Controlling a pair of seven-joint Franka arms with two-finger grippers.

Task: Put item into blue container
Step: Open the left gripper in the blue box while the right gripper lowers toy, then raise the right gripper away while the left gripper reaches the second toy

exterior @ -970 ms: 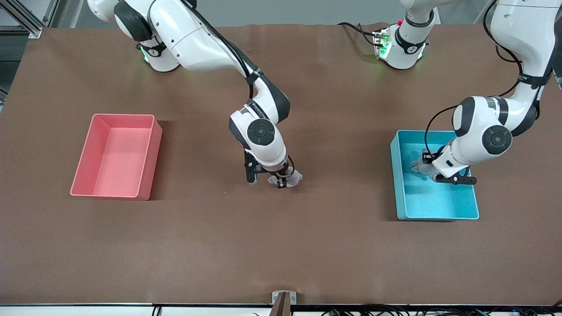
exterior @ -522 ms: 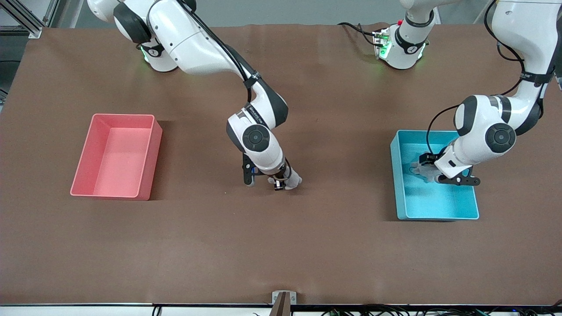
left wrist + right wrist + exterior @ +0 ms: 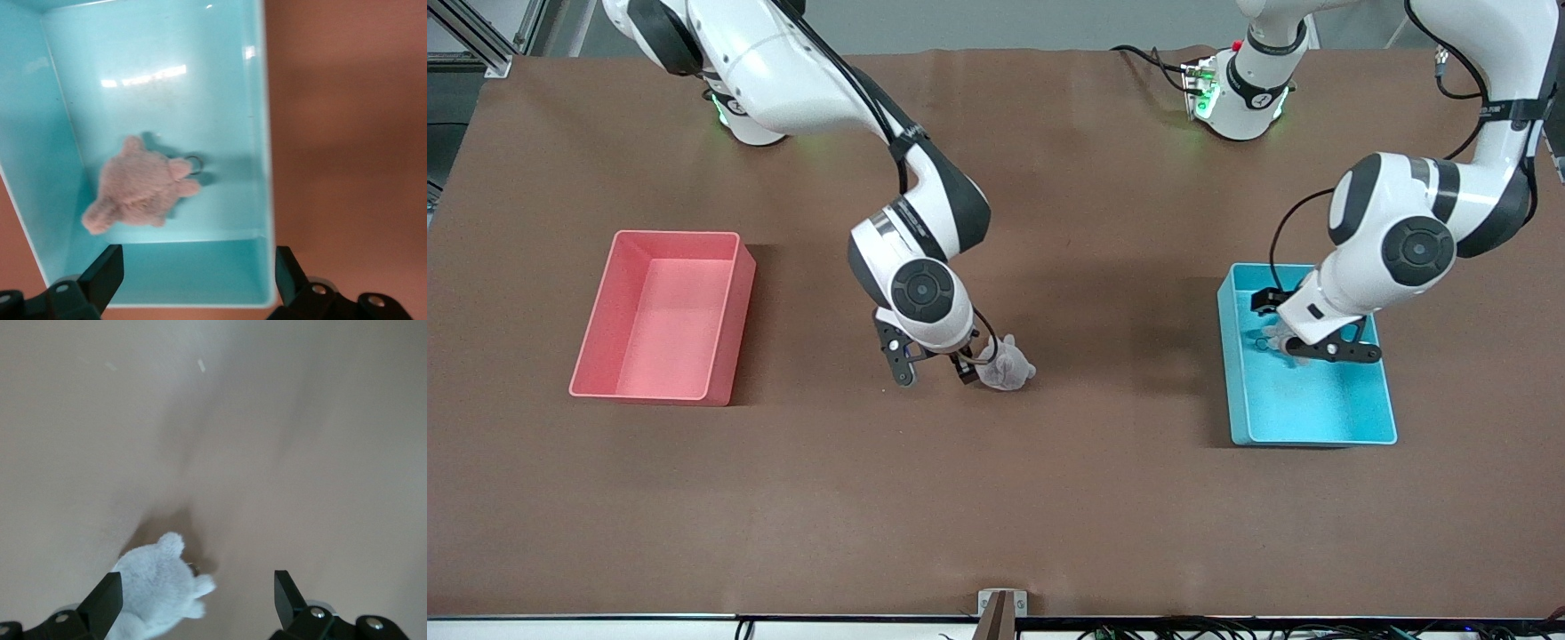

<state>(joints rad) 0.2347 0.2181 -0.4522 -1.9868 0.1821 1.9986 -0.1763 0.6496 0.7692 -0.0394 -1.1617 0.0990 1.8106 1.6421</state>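
Grey plush [image 3: 137, 190] in blue container [image 3: 1234, 373], half hidden by left hand [image 3: 1303, 329].

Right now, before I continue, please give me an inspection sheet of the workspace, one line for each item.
Surface: brown table cover, slightly wrinkled.
Job's things: blue container toward the left arm's end; a plush toy with a key ring lies inside it.
Clutter: second plush toy on the table at mid-table; pink bin toward the right arm's end, nothing seen inside.
Grippers: left tool open over the blue container, holding nothing; right tool open beside the second plush toy, not gripping it.
Cables: black cables along both arms and at the table edge nearest the front camera.
Surroundings: metal frame at a corner.
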